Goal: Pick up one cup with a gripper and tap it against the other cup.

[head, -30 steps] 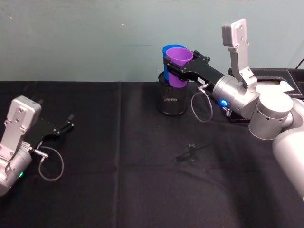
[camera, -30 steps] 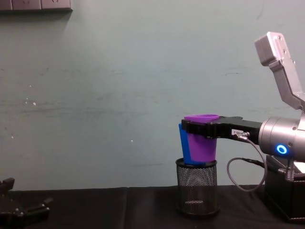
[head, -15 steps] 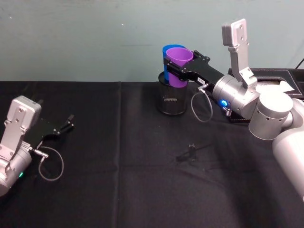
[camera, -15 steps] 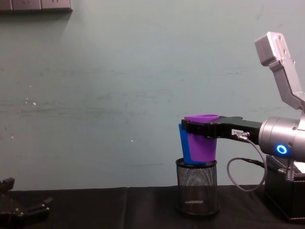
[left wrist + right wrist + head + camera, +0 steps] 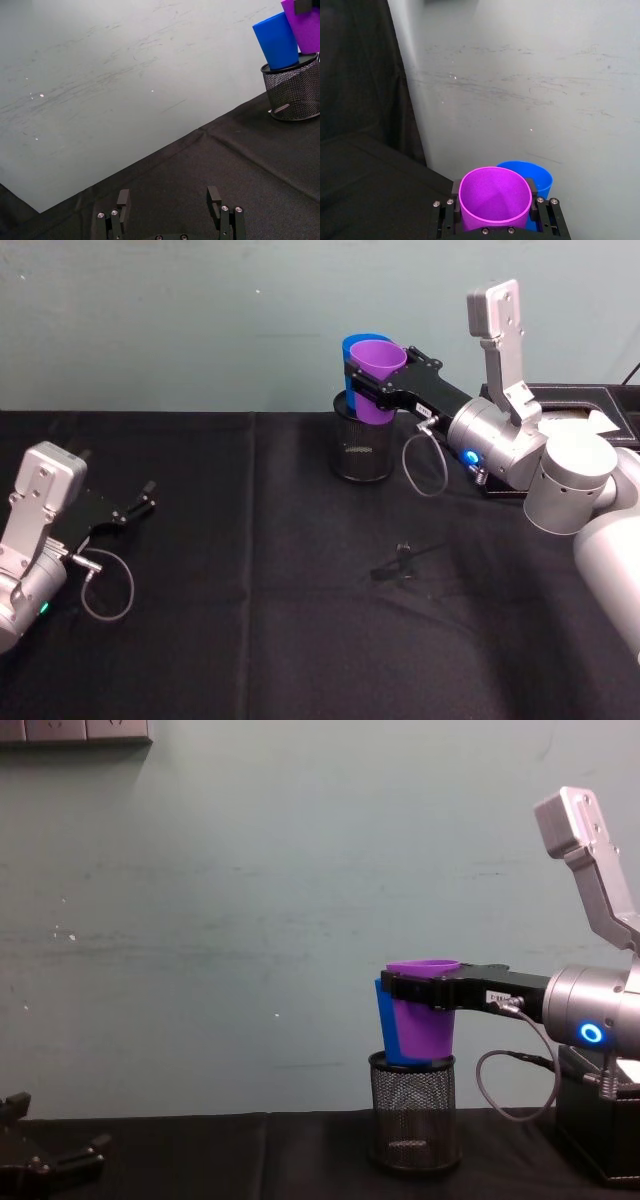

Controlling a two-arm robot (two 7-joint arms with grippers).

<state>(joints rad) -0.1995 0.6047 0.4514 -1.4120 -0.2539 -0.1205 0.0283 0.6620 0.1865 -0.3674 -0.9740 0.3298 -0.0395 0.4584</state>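
My right gripper (image 5: 377, 379) (image 5: 420, 988) (image 5: 495, 206) is shut on the purple cup (image 5: 375, 381) (image 5: 423, 1020) (image 5: 495, 197), holding it upright just below its rim, above the black mesh pen holder (image 5: 362, 448) (image 5: 412, 1110). The blue cup (image 5: 349, 368) (image 5: 384, 1020) (image 5: 534, 178) (image 5: 277, 41) stands in that holder, directly behind the purple one and pressed against its side. My left gripper (image 5: 148, 498) (image 5: 170, 202) (image 5: 50, 1160) rests open low over the black table at the far left, nothing between its fingers.
A black box (image 5: 575, 405) (image 5: 600, 1130) sits behind the right arm at the table's back right. A small dark object (image 5: 403, 560) lies mid-table. A teal wall (image 5: 200, 320) runs along the far edge.
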